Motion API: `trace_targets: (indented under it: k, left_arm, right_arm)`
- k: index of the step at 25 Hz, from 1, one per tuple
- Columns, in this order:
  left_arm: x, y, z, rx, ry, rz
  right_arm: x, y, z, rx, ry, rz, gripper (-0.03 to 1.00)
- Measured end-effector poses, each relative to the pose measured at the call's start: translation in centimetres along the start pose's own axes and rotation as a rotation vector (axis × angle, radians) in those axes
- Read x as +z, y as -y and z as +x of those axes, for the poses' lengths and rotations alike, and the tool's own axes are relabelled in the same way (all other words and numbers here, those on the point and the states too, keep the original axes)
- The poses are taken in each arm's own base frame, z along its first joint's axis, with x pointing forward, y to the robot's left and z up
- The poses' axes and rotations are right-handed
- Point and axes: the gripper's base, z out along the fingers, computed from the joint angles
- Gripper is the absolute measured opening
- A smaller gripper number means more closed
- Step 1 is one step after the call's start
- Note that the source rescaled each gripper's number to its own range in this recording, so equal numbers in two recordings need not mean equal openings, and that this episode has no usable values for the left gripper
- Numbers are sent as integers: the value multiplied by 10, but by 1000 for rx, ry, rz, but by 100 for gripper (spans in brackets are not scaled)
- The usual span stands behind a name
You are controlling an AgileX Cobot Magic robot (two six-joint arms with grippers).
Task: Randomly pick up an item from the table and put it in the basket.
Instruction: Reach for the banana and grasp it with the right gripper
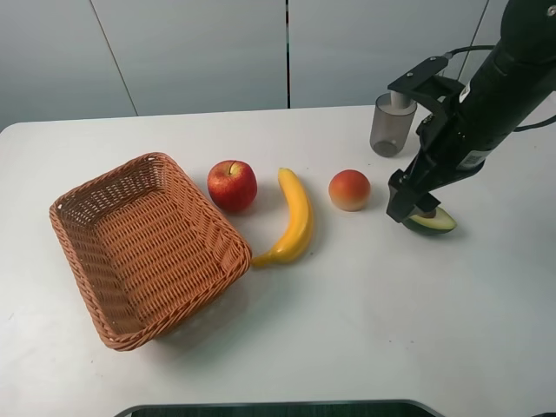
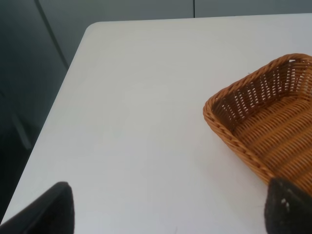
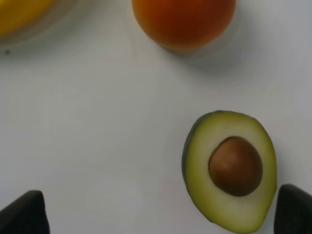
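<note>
The long yellow banana (image 1: pixel 295 221) lies on the white table (image 1: pixel 365 321) between the apple and the peach, just right of the wicker basket (image 1: pixel 228 234); its edge shows in the right wrist view (image 3: pixel 19 12). My right gripper (image 1: pixel 413 208) is open and hangs low over an avocado half (image 1: pixel 432 221), well right of the banana. In the right wrist view the gripper (image 3: pixel 158 214) has its jaws wide apart, and the avocado half (image 3: pixel 229 170) lies close to one fingertip. My left gripper (image 2: pixel 168 209) is open and empty beside the basket's rim (image 2: pixel 234 141); it is out of the exterior view.
A red apple (image 1: pixel 232 185) sits beside the basket's far right corner. A round orange-pink peach (image 1: pixel 349 189) lies between the banana and my right gripper; it also shows in the right wrist view (image 3: pixel 183 19). A grey translucent cup (image 1: pixel 393 123) stands behind the right arm.
</note>
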Motion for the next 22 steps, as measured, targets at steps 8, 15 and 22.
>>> trace_targets:
  k: [8, 15, 22]
  left_arm:
    - [0, 0, 0, 0, 0, 0]
    - [0, 0, 0, 0, 0, 0]
    - [0, 0, 0, 0, 0, 0]
  right_arm:
    - [15, 7, -4, -6, 13, 12, 100]
    - [20, 13, -14, -10, 43, 28, 100]
    - [21, 5, -42, -63, 79, 30, 100]
